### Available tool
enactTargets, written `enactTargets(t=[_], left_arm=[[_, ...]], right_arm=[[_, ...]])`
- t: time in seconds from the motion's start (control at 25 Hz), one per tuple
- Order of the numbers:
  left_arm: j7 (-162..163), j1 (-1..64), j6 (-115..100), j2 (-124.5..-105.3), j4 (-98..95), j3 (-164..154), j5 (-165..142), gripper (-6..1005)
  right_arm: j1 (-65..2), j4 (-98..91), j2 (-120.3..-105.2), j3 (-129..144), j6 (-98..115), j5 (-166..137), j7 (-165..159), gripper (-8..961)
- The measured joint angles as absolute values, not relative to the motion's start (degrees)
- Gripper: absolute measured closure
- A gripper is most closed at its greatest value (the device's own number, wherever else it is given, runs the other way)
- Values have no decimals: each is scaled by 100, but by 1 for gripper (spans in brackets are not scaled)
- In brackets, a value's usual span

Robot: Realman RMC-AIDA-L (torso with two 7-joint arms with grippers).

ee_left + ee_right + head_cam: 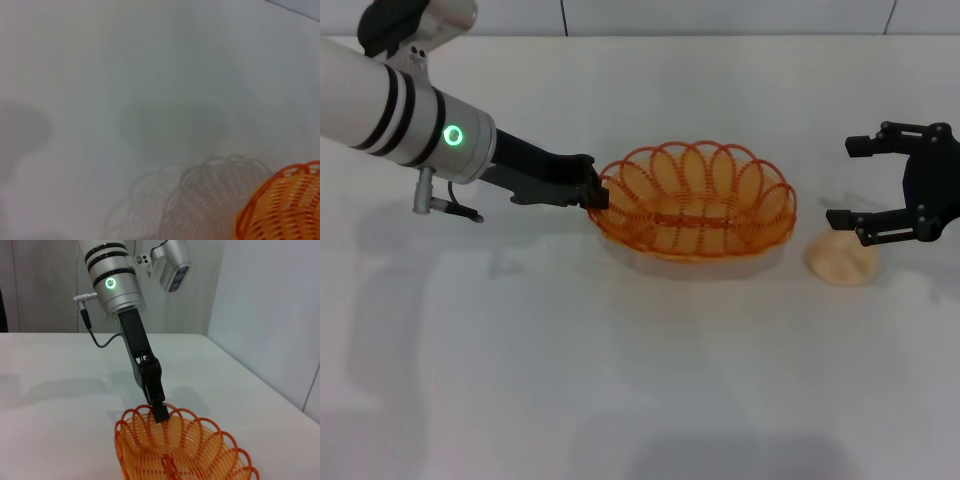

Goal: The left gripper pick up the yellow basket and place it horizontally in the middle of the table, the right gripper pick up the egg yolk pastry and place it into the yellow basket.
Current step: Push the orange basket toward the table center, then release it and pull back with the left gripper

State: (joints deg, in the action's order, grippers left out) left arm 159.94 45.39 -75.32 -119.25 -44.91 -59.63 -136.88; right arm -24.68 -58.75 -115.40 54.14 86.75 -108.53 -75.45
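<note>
The yellow basket (695,205), an oval orange wire one, lies lengthwise across the middle of the table (620,380). My left gripper (598,190) is shut on the basket's left rim. The right wrist view shows that claw (159,410) pinching the rim of the basket (185,450). In the left wrist view the basket (285,210) casts a shadow set off to one side, so it seems slightly raised. The egg yolk pastry (841,258) sits on the table just right of the basket. My right gripper (842,182) is open and empty, just above and behind the pastry.
The table's far edge meets a wall (720,15) at the back. Bare white table surface lies in front of the basket and to the left under my left arm (410,110).
</note>
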Motion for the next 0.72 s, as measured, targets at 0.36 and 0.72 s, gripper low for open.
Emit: enactTargets(t=[0.36, 0.72], left_arm=[[16018, 4526, -7486, -11927, -4296, -5989, -13651, 905], [16037, 4521, -7469, -11927, -4230, -5952, -13648, 843]], right_arm=[[-2466, -5868, -11532, 5414, 8674, -10858, -7541, 119], [-2454, -5870, -11531, 5414, 8674, -10882, -7541, 121]])
